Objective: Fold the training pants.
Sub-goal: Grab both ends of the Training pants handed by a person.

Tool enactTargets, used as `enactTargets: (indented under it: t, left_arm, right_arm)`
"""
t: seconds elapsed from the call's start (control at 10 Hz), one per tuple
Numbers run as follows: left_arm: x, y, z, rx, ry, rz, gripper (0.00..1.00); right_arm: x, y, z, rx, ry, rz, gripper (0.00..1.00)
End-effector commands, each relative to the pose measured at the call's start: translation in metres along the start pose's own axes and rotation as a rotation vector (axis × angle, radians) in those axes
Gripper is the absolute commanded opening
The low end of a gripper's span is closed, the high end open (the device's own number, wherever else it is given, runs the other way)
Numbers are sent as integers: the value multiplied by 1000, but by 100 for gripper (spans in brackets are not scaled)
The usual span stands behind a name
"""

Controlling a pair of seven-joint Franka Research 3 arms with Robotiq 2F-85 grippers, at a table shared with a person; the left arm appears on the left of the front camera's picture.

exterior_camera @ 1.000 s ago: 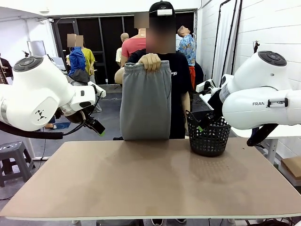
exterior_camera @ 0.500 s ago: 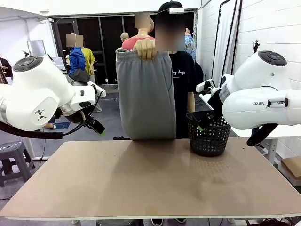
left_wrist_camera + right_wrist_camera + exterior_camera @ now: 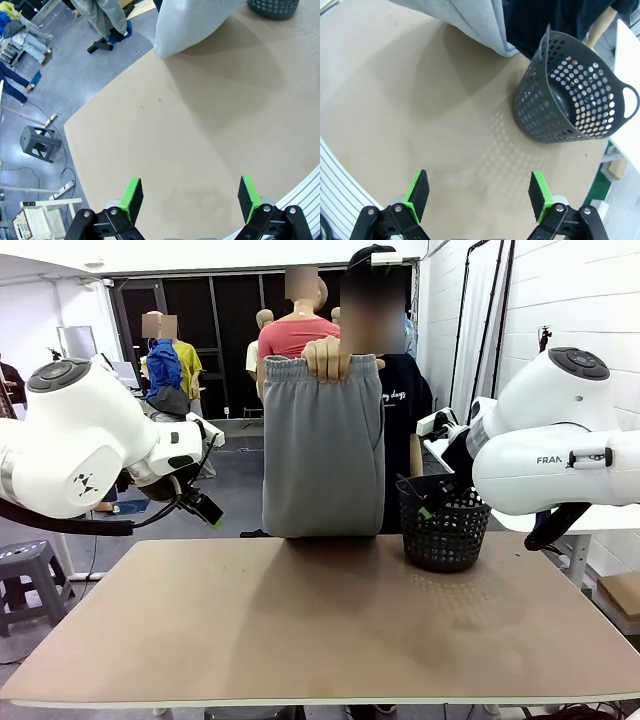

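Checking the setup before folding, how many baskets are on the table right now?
1. The black mesh basket stands near the table's far edge on the right, just right of the training pants that a person's hand holds up. None seems hidden.

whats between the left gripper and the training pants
Bare table, in the left wrist view, from the open left gripper up to the hanging training pants.

My front camera sits at the near edge of the table (image 3: 320,630), facing across it at the person (image 3: 402,405) on the far side. Each wrist camera looks steeply down on the tabletop from high up. All three share the hanging grey pants (image 3: 323,450) and the basket (image 3: 443,528), which sit near the top of the wrist frames.
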State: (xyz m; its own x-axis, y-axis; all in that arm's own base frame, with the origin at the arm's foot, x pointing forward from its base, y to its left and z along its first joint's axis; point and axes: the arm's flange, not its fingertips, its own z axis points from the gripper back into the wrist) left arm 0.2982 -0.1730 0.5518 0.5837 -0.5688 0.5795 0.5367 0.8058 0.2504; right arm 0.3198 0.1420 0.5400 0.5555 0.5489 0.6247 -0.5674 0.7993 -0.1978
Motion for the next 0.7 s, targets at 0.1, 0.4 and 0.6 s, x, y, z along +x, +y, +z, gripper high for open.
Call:
enactTargets:
  t: [0.1, 0.4, 0.6]
  left_arm:
    - [-1, 2, -1, -3, 1, -21, 100]
    - [-1, 2, -1, -3, 1, -21, 100]
    - [-1, 2, -1, -3, 1, -21, 100]
  right_arm:
    - [0, -1, 0, 2, 0, -1, 100]
    - [0, -1, 0, 2, 0, -1, 100]
    - [0, -1, 0, 2, 0, -1, 100]
